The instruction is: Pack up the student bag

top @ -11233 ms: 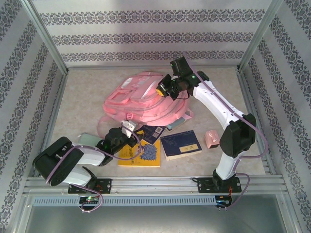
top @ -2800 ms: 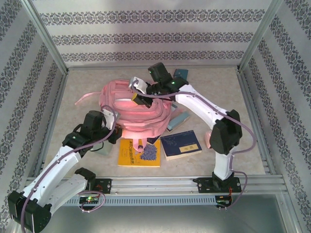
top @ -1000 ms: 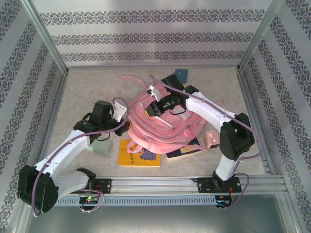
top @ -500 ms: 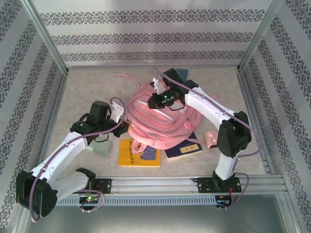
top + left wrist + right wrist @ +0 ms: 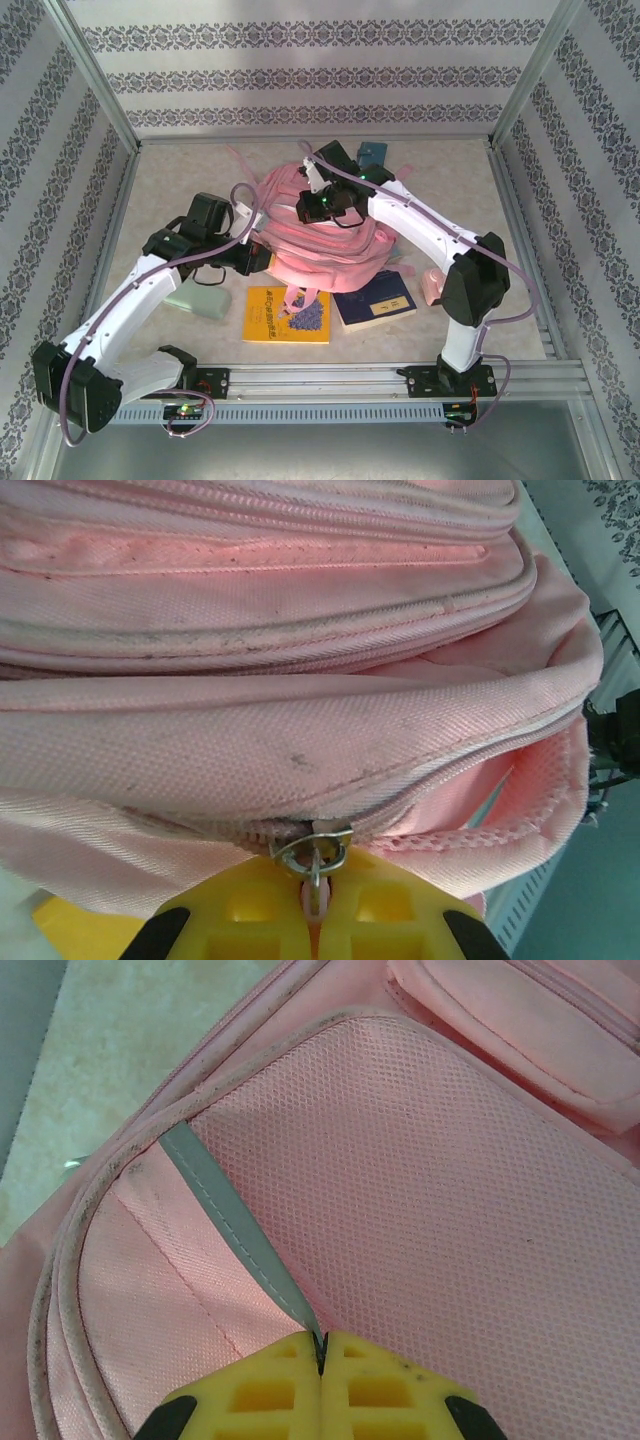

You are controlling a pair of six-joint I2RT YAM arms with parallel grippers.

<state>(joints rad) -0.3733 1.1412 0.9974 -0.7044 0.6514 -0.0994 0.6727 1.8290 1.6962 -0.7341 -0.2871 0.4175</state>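
The student bag [image 5: 325,240], a big pink backpack, lies bunched in the middle of the table between both arms. At its near left edge my left gripper [image 5: 262,262] is shut on the bag's metal zip pull [image 5: 313,852], which sits at the tips of the yellow fingers [image 5: 250,900]. The zip beside it gapes open to the right. On top of the bag, my right gripper [image 5: 312,205] is shut on a grey trim strip [image 5: 230,1220] sewn next to a pink mesh panel [image 5: 430,1190].
A yellow book [image 5: 285,315] and a dark blue book [image 5: 375,298] lie in front of the bag. A pale green pouch [image 5: 200,298] lies under the left arm. A small pink object [image 5: 433,285] sits near the right arm, and a teal item [image 5: 372,153] at the back.
The bag has been dragged back and left and bunched up, uncovering the blue book. My right gripper moved left and back with it. The left gripper stayed at the bag's near edge.
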